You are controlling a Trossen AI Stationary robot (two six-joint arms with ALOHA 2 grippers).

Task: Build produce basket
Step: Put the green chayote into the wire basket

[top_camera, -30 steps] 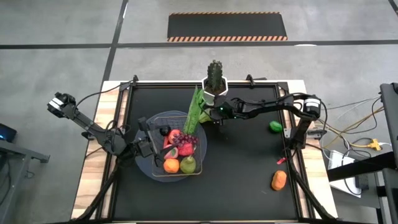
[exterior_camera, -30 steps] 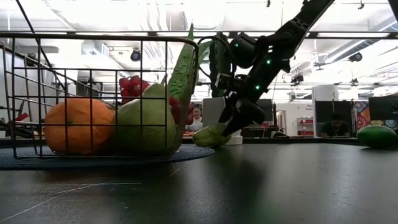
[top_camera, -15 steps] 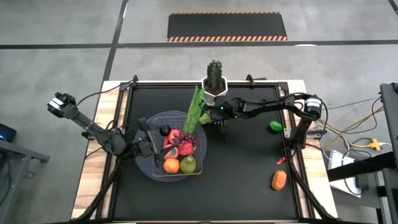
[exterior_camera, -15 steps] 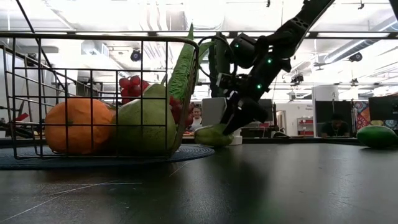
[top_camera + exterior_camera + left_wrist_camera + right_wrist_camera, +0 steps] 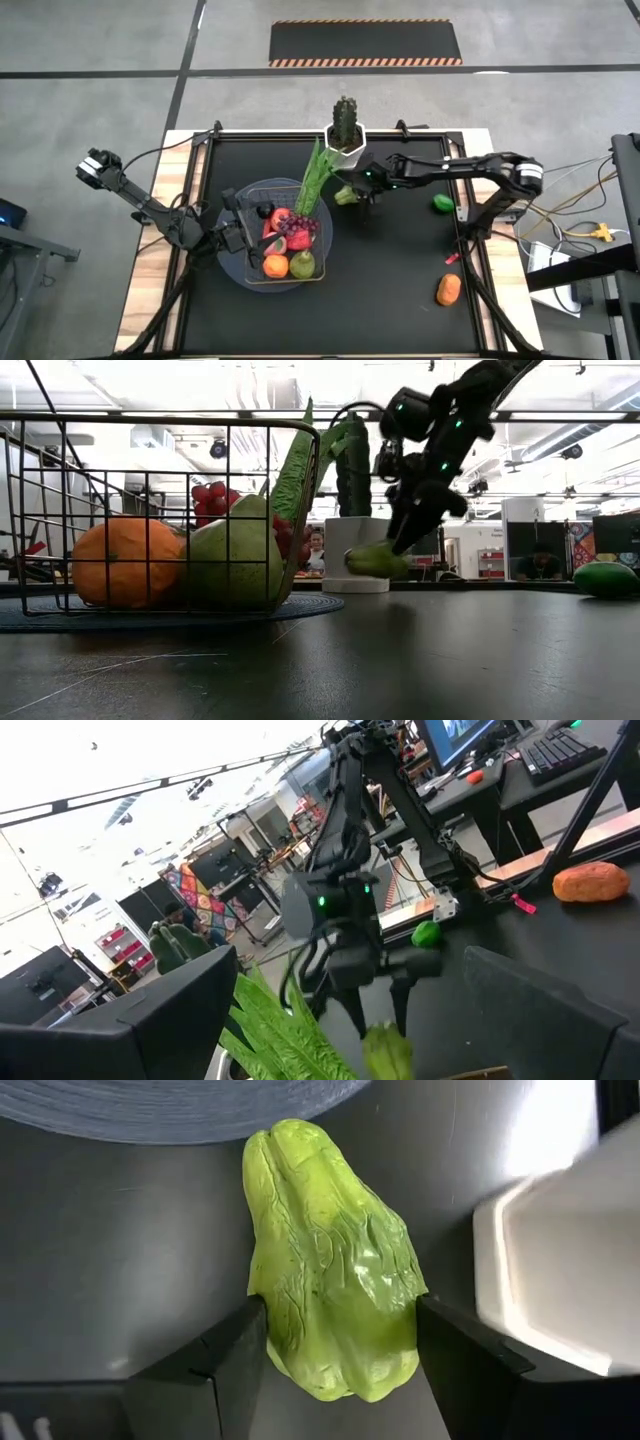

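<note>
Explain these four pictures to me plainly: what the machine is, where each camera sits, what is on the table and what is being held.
This is a two-armed robot at a black table. One camera looks straight down, one sits at table height, and one rides on each wrist. The right gripper is shut on a wrinkled green vegetable, lifted just off the table beside the white pot with a cactus. The left gripper waits, open, at the wire basket, which already holds an orange, a pear, grapes, red fruit and a leafy stalk. A green fruit and an orange vegetable lie loose on the table's right side.
</note>
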